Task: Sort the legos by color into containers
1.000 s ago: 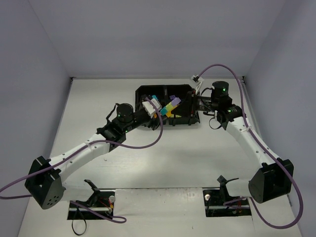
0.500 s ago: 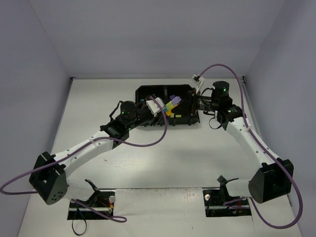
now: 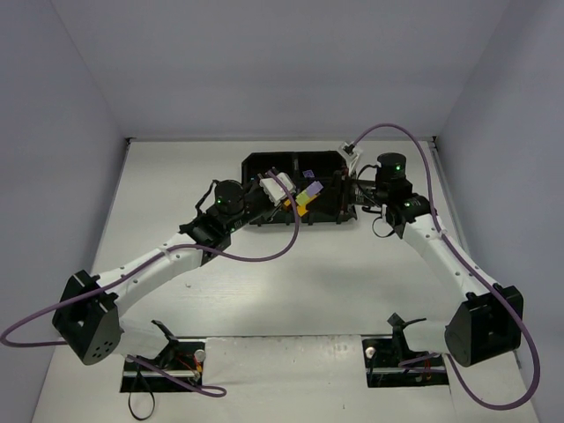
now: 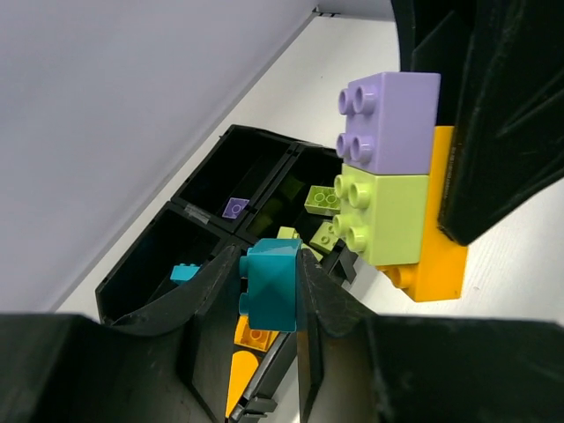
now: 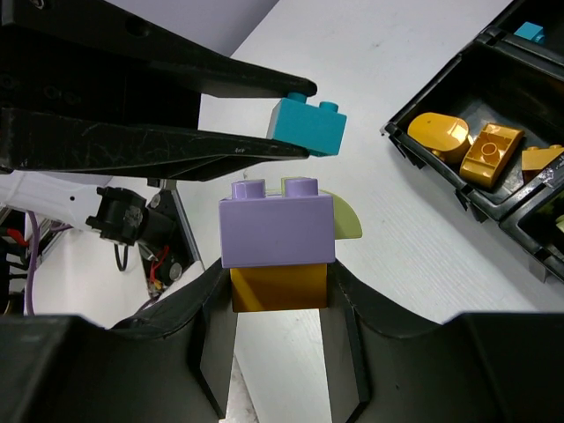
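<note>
Legos (image 3: 305, 195) gripped: four bricks
Left gripper (image 4: 270, 298) pinched one cyan brick (image 4: 275, 280); right gripper (image 5: 278, 300) pinched one three-brick stack (image 5: 278, 238): purple, lime, orange.

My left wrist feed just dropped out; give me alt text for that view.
The left gripper pinches a teal brick above the black tray, beside a purple, lime and orange stack held by the right gripper. A purple brick, lime bricks, a blue brick and orange bricks lie in the tray's compartments.
</note>
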